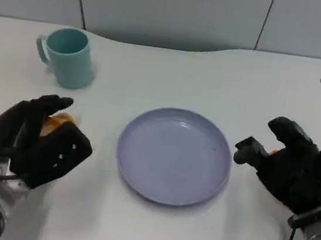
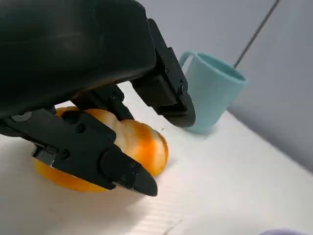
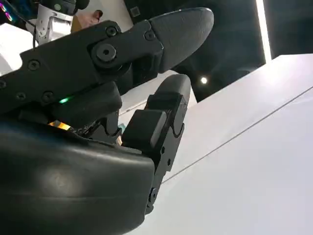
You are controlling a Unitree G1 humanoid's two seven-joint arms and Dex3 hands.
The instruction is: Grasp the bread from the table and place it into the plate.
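**Bread under the left hand, plate off toward the middle**

Lying on the surface (image 1: pixel 152 231) at the robot's left: the bread (image 2: pixel 139 142), a glossy orange-and-cream roll, directly beneath the left hand (image 1: pixel 39 139). Fingers (image 2: pixel 88 152) curled down around it, one across the near side and another arched over the top; touching or nearly so, full grip not certain. Long axis hard to judge, with much of the loaf hidden by the hand. Empty lavender plate (image 1: pixel 173 155) near, toward the robot's right of the bread, between the two hands. Far closer to the bread than the right hand (image 1: pixel 290 167), which hovers beside the plate's other rim, fingers loosely spread, holding nothing.

From the head: only an orange sliver past the fingers. From the left wrist: loaf's striped surface, finger wrap, teal mug (image 2: pixel 212 90) beyond.
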